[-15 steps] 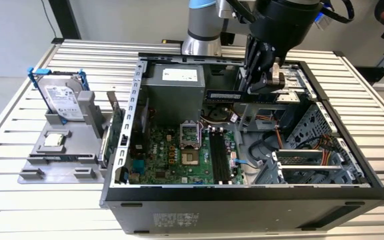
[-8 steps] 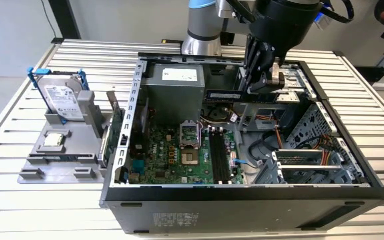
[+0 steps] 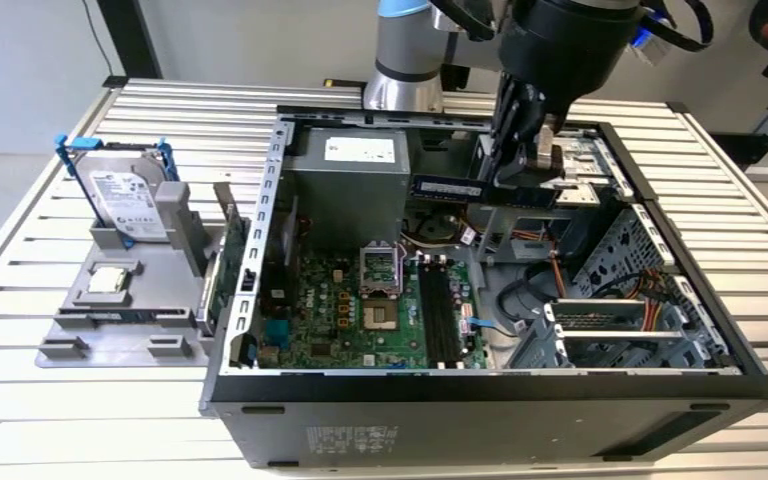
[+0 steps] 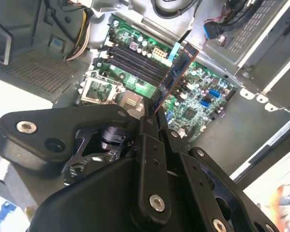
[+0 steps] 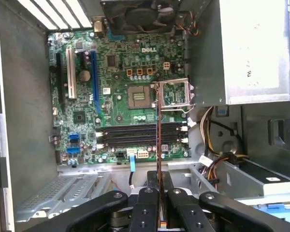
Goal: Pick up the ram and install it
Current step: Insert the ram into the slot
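Fingers [image 5: 146, 205] of the gripper [image 5: 159, 191] are clenched on the ram [image 5: 158, 140], which shows edge-on in the first wrist view as a thin line crossing the black slots [image 5: 135, 135] and reaching toward the open processor socket [image 5: 137, 96]. In the second wrist view the ram [image 4: 176, 72] sticks out from between the fingers [image 4: 146, 140] over the motherboard [image 4: 198, 96]. In the exterior view the gripper [image 3: 518, 178] holds the ram [image 3: 444, 187] level in the air inside the open case [image 3: 491, 420], near the power supply [image 3: 351, 185] and apart from the slots [image 3: 438, 310] below. On the bench [image 3: 77, 430], at the exterior view's left of the case, a hard drive [image 3: 131, 200] in a blue frame stands on a grey holder [image 3: 117, 305].
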`<action>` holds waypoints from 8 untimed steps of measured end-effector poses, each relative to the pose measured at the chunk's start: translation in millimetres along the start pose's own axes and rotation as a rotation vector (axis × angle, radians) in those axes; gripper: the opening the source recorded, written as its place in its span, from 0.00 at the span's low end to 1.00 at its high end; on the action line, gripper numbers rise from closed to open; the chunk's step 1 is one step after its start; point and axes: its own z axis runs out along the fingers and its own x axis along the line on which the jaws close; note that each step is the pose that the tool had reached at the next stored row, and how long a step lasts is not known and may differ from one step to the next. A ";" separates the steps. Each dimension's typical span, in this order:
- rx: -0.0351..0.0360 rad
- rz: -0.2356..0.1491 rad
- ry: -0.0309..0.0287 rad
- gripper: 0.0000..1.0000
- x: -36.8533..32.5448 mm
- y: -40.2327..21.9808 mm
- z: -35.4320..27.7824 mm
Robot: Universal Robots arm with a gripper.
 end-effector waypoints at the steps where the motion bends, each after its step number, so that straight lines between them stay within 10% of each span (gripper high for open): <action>1: 0.0004 0.014 -0.0005 0.00 0.0 0.0 0.0; 8: 0.0028 0.104 -0.0043 0.00 0.0 0.0 0.0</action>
